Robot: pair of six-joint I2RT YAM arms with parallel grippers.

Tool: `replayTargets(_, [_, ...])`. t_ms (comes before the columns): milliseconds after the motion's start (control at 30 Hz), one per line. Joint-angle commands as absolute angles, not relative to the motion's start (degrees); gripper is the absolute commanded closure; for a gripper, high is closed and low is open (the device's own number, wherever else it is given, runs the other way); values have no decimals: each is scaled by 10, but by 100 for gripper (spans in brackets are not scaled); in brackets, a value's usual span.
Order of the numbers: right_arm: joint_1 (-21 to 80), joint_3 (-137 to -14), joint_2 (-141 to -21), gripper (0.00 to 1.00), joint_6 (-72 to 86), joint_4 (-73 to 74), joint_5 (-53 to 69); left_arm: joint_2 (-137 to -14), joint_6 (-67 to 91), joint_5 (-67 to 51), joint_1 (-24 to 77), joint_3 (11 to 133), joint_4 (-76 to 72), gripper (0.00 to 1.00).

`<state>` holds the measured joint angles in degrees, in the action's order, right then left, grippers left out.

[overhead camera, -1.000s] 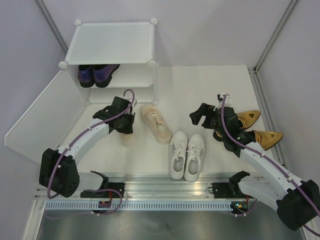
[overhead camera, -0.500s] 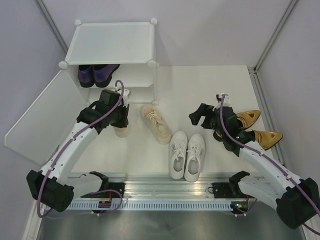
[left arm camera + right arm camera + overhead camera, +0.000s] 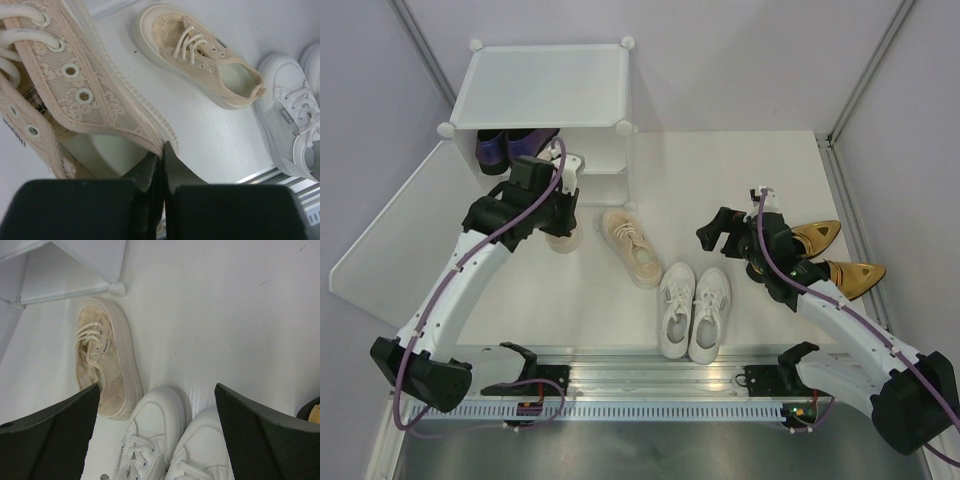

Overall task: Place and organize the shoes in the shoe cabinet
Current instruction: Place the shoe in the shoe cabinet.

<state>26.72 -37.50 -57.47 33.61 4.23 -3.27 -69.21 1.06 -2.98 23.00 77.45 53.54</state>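
A beige sneaker (image 3: 95,107) is clamped at its collar by the closed left gripper (image 3: 161,150), upper left of the top view. The cabinet (image 3: 540,85) lies just above it, its opening faced toward it. The right gripper (image 3: 720,232) is held open, centre right.

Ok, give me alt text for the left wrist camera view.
The left tool, shut on the rim of a beige lace sneaker, fills the foreground. Its mate lies on the white table beyond, beside a white sneaker.
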Motion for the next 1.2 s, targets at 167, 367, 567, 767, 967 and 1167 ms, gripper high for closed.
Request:
replayTargets(167, [265,-380,-575,2,328,23,-31,-765,-104,-2,231,866,474,98])
replayTargets(367, [265,-380,-580,2,325,21,-34,-842,-141,33,229,914,457,98])
replayTargets(567, [265,-376,-577,2,323,22,-41,-903,-159,32,214,968,444,98])
replayTargets(767, [265,-382,-588,2,319,21,-46,-949,-163,18,186,1006,438,98])
replayTargets(967, [265,-384,-592,2,316,21,-51,-982,-190,4,170,1036,418,98])
replayTargets(1167, [264,-385,-599,2,314,21,-57,-1004,-213,-16,161,1062,410,97])
